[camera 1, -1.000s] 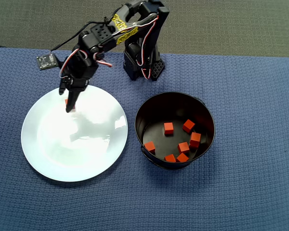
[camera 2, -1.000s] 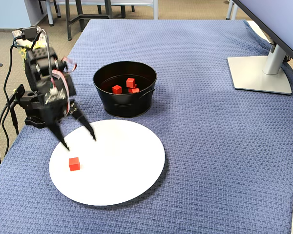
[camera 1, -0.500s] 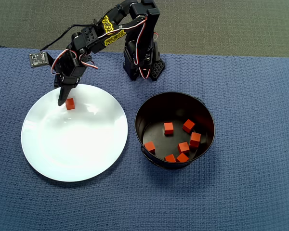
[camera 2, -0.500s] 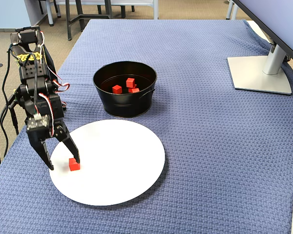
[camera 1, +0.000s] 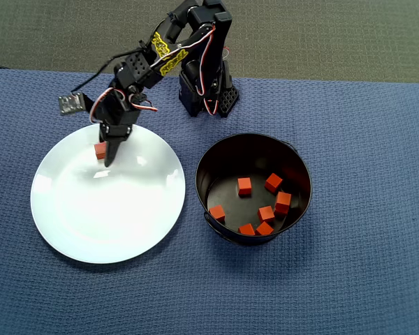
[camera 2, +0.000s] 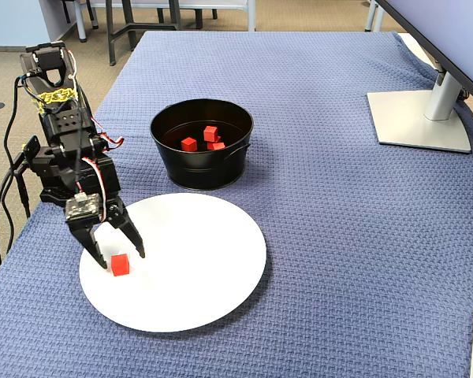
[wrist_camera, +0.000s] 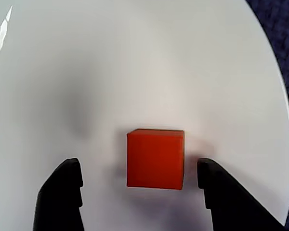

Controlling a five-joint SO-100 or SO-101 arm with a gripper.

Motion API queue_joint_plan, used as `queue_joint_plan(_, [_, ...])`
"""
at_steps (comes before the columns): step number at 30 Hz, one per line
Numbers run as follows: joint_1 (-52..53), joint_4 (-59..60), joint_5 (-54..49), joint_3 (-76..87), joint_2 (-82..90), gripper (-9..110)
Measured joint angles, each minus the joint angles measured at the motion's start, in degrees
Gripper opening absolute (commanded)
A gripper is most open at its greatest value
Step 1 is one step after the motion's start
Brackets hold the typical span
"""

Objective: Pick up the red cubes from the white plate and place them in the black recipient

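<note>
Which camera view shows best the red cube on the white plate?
The wrist view: the red cube is large, between the open gripper fingertips. In the overhead view the arm partly covers it; in the fixed view it is small.

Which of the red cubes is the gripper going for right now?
The lone red cube on the white plate, sitting between the open gripper fingers. The other seven lie in the black pot.

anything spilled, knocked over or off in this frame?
Nothing stands out. The black pot is upright with seven red cubes inside; none lie on the blue cloth. The last cube sits flat on the white plate, between the open gripper fingers, not yet gripped.
</note>
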Motion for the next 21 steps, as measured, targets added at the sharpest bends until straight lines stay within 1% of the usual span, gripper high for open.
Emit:
queue_joint_plan(2, [-0.9,-0.2,0.2,1.5,0.4,21])
queue_joint_plan(5, [-1.8,-1.4,0.6,3.0,1.1,13])
queue_joint_plan(6, [-1.9,-1.5,1.0,3.0,1.1,13])
queue_joint_plan(15, [-2.2,-1.8,1.1,3.0,1.2,18])
queue_joint_plan(21, [-1.8,-1.8,-1.9,3.0,1.2,20])
